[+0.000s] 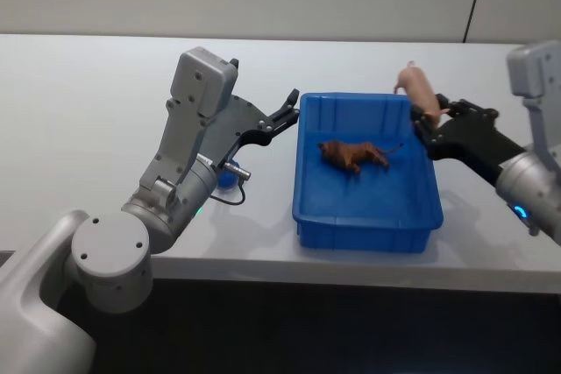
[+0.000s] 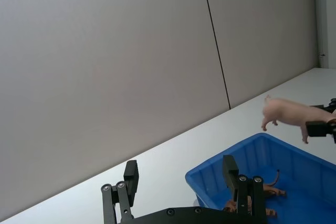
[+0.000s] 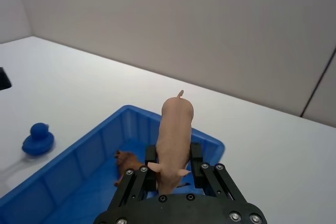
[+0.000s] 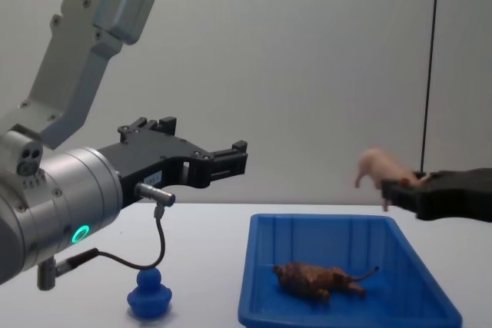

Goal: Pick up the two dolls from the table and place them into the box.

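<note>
A pale pink pig doll (image 1: 418,88) (image 4: 379,166) (image 3: 175,129) hangs in the air, with my right gripper (image 1: 429,120) (image 3: 173,157) shut on it, at the far right corner of the blue box (image 1: 368,217) (image 4: 255,282). A brown four-legged doll (image 1: 354,156) (image 4: 317,279) lies on its side on the box floor. My left gripper (image 1: 290,111) (image 4: 239,157) (image 2: 180,172) is open and holds nothing; it hovers above the table just left of the box. A blue duck doll (image 4: 148,295) (image 3: 38,139) stands on the white table (image 1: 88,102) under my left arm.
The box sits near the table's front edge. A thin black cable (image 4: 157,243) loops down from my left wrist above the duck. A plain wall rises behind the table.
</note>
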### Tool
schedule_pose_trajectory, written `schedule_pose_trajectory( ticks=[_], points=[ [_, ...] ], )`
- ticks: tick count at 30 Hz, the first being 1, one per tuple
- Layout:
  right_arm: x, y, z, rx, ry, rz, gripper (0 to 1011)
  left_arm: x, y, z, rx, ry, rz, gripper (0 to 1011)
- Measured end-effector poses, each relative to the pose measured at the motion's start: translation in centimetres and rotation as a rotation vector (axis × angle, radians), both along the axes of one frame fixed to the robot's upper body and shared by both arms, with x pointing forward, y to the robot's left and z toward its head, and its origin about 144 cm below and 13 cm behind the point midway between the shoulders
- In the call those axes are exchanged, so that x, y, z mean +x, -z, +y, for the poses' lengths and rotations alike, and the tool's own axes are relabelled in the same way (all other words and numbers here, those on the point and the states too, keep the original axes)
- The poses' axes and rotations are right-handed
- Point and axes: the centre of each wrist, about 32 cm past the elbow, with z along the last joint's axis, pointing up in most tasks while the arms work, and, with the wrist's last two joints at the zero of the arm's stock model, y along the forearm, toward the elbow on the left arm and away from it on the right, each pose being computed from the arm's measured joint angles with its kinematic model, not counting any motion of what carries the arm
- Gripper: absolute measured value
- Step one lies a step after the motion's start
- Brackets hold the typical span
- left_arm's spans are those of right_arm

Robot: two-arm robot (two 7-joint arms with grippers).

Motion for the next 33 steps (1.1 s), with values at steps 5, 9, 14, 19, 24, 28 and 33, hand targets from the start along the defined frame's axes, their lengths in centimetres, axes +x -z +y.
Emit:
schedule_pose_trajectory(
  ticks=[5, 9, 14, 19, 24, 28, 33],
  points=[
    [0.6, -0.2, 0.6, -0.005, -0.033, 0.023, 443, 0.0, 0.0, 0.0, 0.000, 0.000, 0.000, 1001],
    [1.1, -0.3, 1.1, -0.010, -0.050, 0.043, 588, 0.0, 0.0, 0.0, 0.000, 0.000, 0.000, 1001],
    [1.5, -0.3, 1.3, -0.018, -0.055, 0.048, 743, 0.0, 0.0, 0.0, 0.000, 0.000, 0.000, 1001],
    [1.6, -0.3, 1.3, -0.024, -0.050, 0.025, 892, 0.0, 0.0, 0.0, 0.000, 0.000, 0.000, 1001],
    [1.5, -0.2, 0.6, -0.022, -0.034, -0.006, 1000, 0.0, 0.0, 0.0, 0.000, 0.000, 0.000, 1001],
    [1.1, -0.1, -0.4, -0.006, -0.015, -0.040, 1001, 0.0, 0.0, 0.0, 0.000, 0.000, 0.000, 1001],
    [0.6, 0.1, -1.7, 0.007, 0.007, -0.069, 1001, 0.0, 0.0, 0.0, 0.000, 0.000, 0.000, 1001]
  ],
)
